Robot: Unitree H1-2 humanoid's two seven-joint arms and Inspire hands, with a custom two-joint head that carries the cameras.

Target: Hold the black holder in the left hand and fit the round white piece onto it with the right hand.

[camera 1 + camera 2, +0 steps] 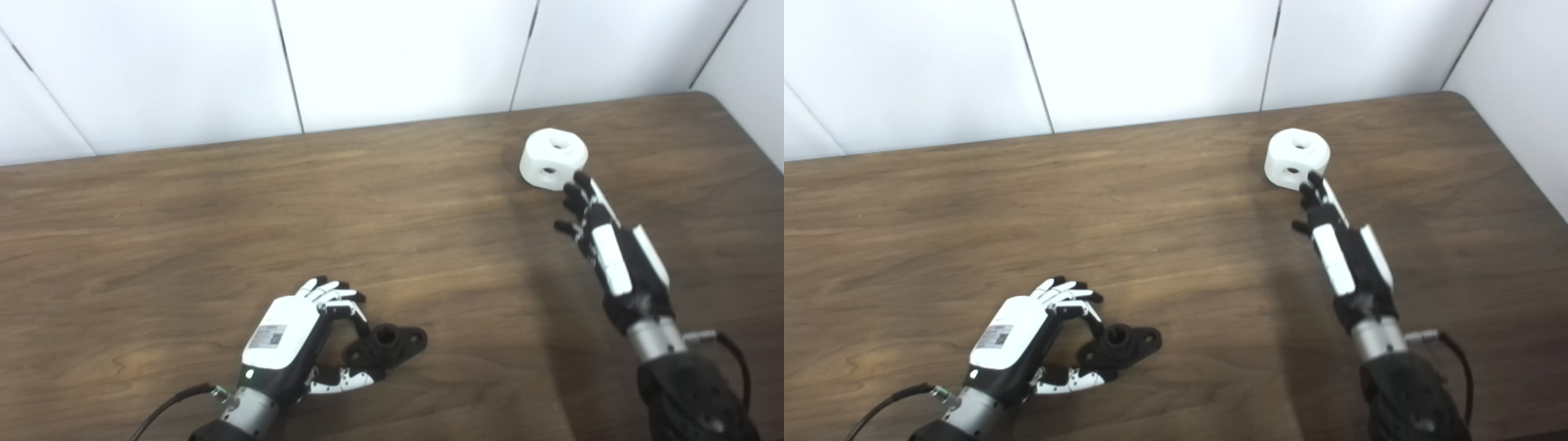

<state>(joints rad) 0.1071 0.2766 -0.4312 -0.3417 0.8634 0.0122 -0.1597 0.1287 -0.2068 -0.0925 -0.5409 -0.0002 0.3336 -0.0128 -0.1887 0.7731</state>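
The big brown worktop (184, 245) carries everything, so both pieces lie flat where the hands can reach them. The right hand (603, 245) stretches far out from the black holder, toward the back of the worktop, because the round white piece (553, 159) sits there. Its fingers are spread and hold nothing; the tips are just at the white piece, and I cannot tell if they touch it. The left hand (294, 334) curls around the black holder (386, 344) from the left, fingers and thumb on either side, likely to pick it up. The holder looks like it lies on the worktop, its hole facing up.
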